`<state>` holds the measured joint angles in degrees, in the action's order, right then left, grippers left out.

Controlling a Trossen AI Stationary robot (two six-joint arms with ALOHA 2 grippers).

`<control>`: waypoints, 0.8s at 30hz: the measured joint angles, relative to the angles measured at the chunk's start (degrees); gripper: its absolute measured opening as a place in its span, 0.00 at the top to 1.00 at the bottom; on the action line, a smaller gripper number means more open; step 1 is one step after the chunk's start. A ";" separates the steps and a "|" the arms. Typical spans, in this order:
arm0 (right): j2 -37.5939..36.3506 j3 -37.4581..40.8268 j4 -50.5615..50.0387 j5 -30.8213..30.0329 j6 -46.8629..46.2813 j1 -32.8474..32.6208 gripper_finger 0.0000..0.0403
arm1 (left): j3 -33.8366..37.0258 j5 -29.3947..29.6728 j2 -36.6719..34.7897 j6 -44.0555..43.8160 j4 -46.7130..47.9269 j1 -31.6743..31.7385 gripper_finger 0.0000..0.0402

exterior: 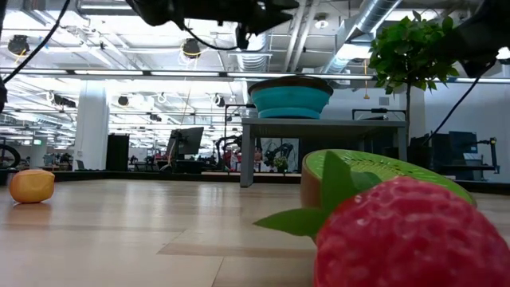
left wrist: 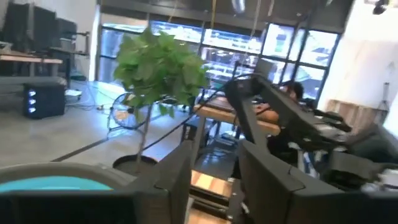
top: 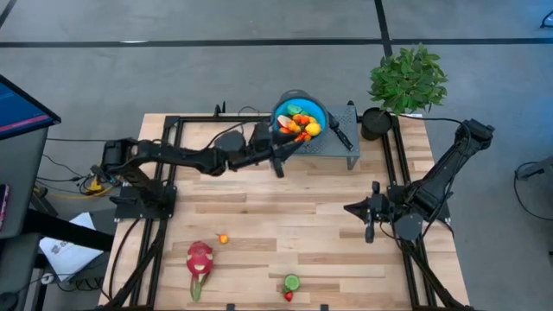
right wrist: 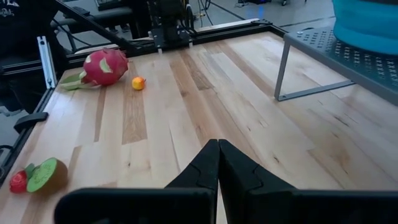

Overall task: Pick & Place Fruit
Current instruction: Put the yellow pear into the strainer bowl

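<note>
Reaching across the table, the left gripper is held just beside the blue bowl, which sits on a grey rack and is piled with small fruits. Its fingers are seen parted, with nothing between them. The right gripper is pressed together, empty, over the table's right side. A dragon fruit, an orange fruit, a kiwi half and a strawberry are left on the near boards.
</note>
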<state>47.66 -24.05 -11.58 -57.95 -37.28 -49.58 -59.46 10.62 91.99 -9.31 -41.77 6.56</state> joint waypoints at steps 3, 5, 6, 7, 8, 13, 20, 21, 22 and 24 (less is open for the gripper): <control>0.00 0.00 -0.19 0.00 0.15 0.49 1.00 | 3.94 0.98 -2.83 -0.08 0.23 -2.37 0.74; 0.00 0.00 -0.17 0.00 0.15 0.68 1.00 | 6.63 2.16 -4.54 -1.39 -0.03 -4.47 0.77; 0.00 0.00 -0.18 -0.02 0.17 0.68 1.00 | 7.95 2.39 -5.31 -2.17 -0.33 -5.62 0.78; 0.01 0.00 -0.14 -0.04 0.17 0.68 1.00 | 9.10 2.71 -5.87 -2.94 -0.37 -6.99 0.80; 0.00 0.00 -0.12 -0.05 0.17 0.68 1.00 | 10.02 2.82 -6.26 -3.31 -0.42 -8.44 0.81; 0.00 0.00 -0.07 -0.33 0.31 1.04 1.00 | 13.01 2.92 -6.61 -3.30 -0.54 -15.31 0.87; 0.02 0.00 0.03 -0.38 0.28 3.51 1.00 | 13.42 3.05 -6.89 -1.74 -0.49 -20.67 0.91; 0.00 0.00 0.03 -0.39 0.28 3.91 1.00 | 13.42 3.07 -7.00 -1.87 -0.37 -21.18 0.91; 0.00 0.00 0.03 -0.39 0.28 4.31 1.00 | 13.42 3.07 -7.02 -2.31 -0.43 -21.65 0.91; 0.00 0.00 0.05 -0.39 0.27 5.04 1.00 | 13.42 3.11 -7.31 -3.18 0.04 -22.62 0.92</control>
<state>47.66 -24.05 -11.54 -58.35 -37.01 -44.55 -46.04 13.74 84.69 -12.49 -41.73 -16.06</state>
